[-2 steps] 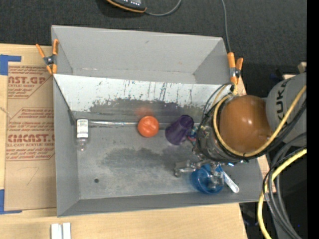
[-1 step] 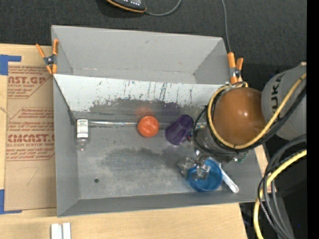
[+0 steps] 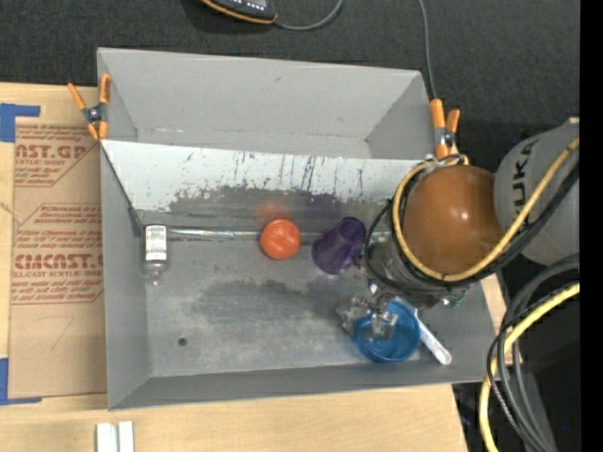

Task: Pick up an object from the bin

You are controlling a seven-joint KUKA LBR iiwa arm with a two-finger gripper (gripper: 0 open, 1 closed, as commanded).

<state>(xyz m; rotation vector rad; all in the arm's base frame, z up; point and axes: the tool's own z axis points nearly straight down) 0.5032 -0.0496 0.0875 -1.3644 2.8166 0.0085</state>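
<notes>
Blue round dish-like thing (image 3: 398, 344) lies in the lower right corner of the bin (image 3: 247, 94), close to the near wall. A white stick (image 3: 435, 345) pokes out from its right side toward the lower right. Cannot tell whether stick and dish are one piece.

Gripper (image 3: 374, 319) sits low over the dish's upper left edge, its metal tip overlapping the blue rim. Whether it is spread or closed cannot be told from this angle, nor whether it grips the dish.

Above the gripper, the wrist's brown-orange domed cover (image 3: 448, 217), ringed by a yellow-and-black cable, hides much of the bin's right side.

Further up, mid-floor: purple lump-shaped thing (image 3: 335, 247), just left of the wrist, partly in its shadow. Orange ball (image 3: 280, 239) just beside it on the left, the two near but apart.

Far left of the floor, against the left wall: small clear vial (image 3: 154, 245) with a white band, well apart from everything else.

Scuffed grey floor between, streaked dark toward the far wall
</notes>
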